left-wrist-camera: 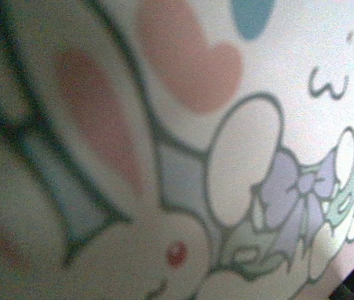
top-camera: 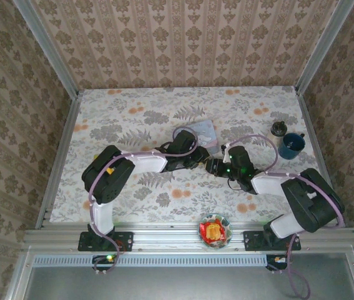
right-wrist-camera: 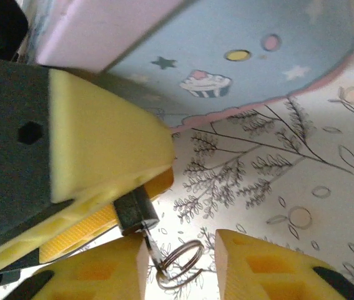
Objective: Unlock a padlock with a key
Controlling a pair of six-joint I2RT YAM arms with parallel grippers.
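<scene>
- Blackish and square, the padlock (right-wrist-camera: 136, 212) is pinched between the yellow fingers (right-wrist-camera: 102, 144) of the left gripper (top-camera: 201, 164). It is held over the middle of the table, just in front of the tin.
- Those jaws are drawn in narrow and clamp the padlock's body. The shackle is hidden behind the fingers.
- A thin silvery key (right-wrist-camera: 150, 245) juts from the padlock toward the right gripper (right-wrist-camera: 180, 259), and a wire key ring (right-wrist-camera: 180, 264) hangs at its outer end.
- The right gripper's jaws stand apart and hold nothing, with one yellow pad on each side of the key and ring. The pad on the key's side is very close to the blade, and I cannot tell whether it touches. The other pad is clear of the ring.
- The tin (right-wrist-camera: 245, 56) is light blue with a pink edge and printed with stars and a cupcake. It lies just beyond the padlock. The left wrist camera looks at its lid from very close, showing a blurred cartoon rabbit and a lilac bow.
- A flowered tablecloth (top-camera: 133, 119) covers the table.
- From above, both arms bend inward and their grippers meet tip to tip.
- A dark round-lidded jar (top-camera: 279, 129) and a blue cup (top-camera: 291, 145) stand side by side near the right edge, well apart from the grippers.
- A small bowl (top-camera: 215, 230) of red and orange contents sits at the near edge, between the arm bases.
</scene>
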